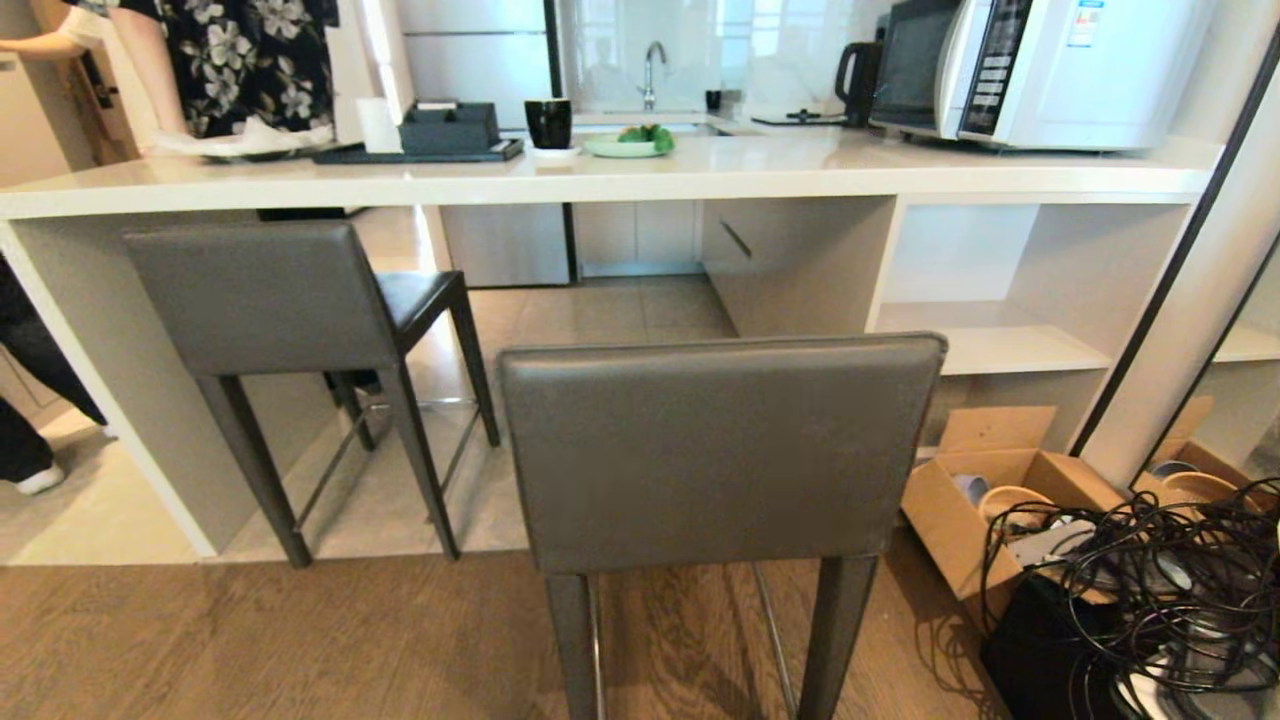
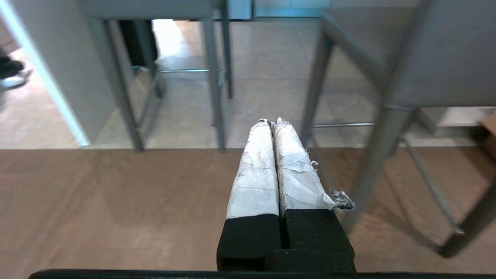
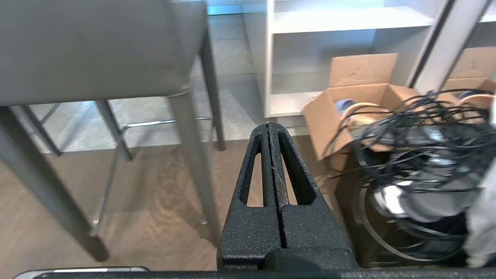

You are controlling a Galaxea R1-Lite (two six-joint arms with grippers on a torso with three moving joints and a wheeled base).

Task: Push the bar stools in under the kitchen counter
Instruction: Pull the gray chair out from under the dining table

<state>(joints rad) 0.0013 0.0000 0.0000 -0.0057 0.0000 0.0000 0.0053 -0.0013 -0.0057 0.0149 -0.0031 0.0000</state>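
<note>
Two grey leather bar stools face the white kitchen counter [image 1: 600, 180]. The left stool [image 1: 265, 295] stands with its seat partly under the slab. The nearer stool [image 1: 715, 450] stands further out on the wood floor, its backrest straight ahead of me. Neither arm shows in the head view. My left gripper [image 2: 271, 122] is shut and empty, low above the floor, between the left stool's legs [image 2: 211, 81] and the near stool [image 2: 434, 58]. My right gripper [image 3: 268, 124] is shut and empty, beside the near stool's leg [image 3: 193, 155].
An open cardboard box [image 1: 985, 500] and a tangle of black cables [image 1: 1150, 580] on a dark case lie on the floor at the right, below the white shelves [image 1: 1000, 345]. A person in a floral shirt [image 1: 250, 60] stands behind the counter's left end. A microwave [image 1: 1040, 70] sits on top.
</note>
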